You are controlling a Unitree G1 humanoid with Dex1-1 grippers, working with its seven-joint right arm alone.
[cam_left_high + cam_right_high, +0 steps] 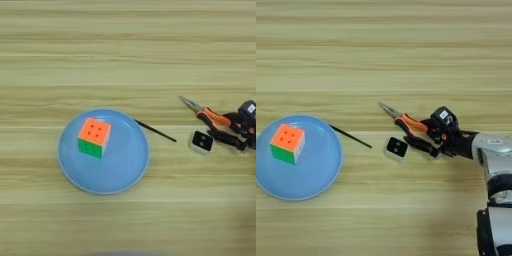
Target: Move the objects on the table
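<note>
The needle-nose pliers [410, 123] lie on the table [381, 60] right of centre, nose pointing up-left, handles spread toward the right. My right gripper [437, 136] comes in from the right and overlaps the handle ends; whether it grips them does not show. The left eye view catches the same gripper [243, 128] at its right edge, over the pliers [210, 116]. Just below-left of the pliers sits the small black cube with white sides [397, 148], apart from the gripper.
A round blue plate [323, 172] at the left holds the orange-and-green puzzle cube [287, 143]. A thin black stick [351, 136] lies slanted between the plate's rim and the small cube. My silver forearm [496, 152] fills the lower right.
</note>
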